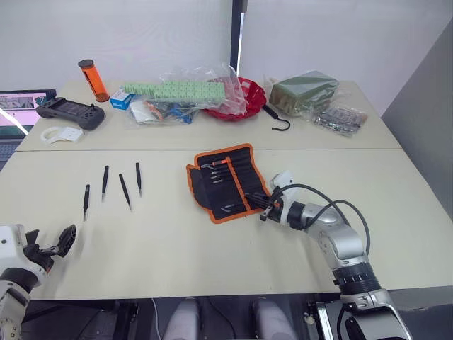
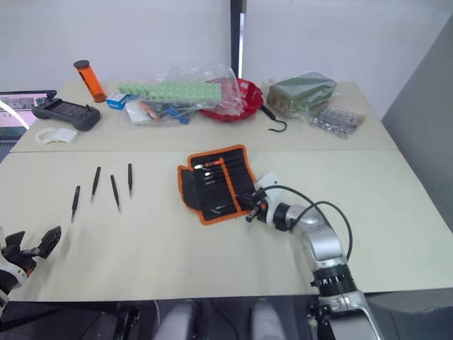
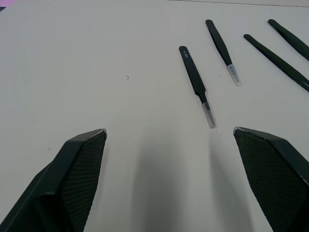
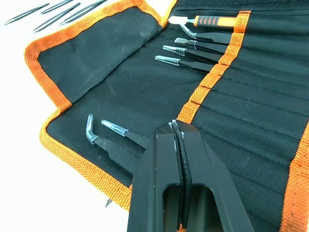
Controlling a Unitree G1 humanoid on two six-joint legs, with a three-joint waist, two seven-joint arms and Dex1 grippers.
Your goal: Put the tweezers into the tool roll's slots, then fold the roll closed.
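The tool roll (image 1: 225,181) lies open in the middle of the table, black with orange edging. Its slots (image 4: 251,96) hold an orange-handled tool and several tweezers (image 4: 193,53). Two more capped tweezers (image 4: 108,133) lie on the roll's near end. My right gripper (image 4: 175,126) is shut, its tips over the roll's near right edge beside those two, and nothing shows between its fingers. Several loose tweezers (image 1: 113,188) lie in a row on the table to the left. My left gripper (image 3: 169,130) hovers open near the table's front left edge, short of the nearest tweezers (image 3: 195,79).
Along the back stand an orange tube (image 1: 93,80), a black controller (image 1: 71,112), plastic bags (image 1: 180,95), a red bowl (image 1: 248,95), a black hook (image 1: 280,122) and a dark green packet (image 1: 303,91). A laptop (image 1: 18,106) sits at the far left.
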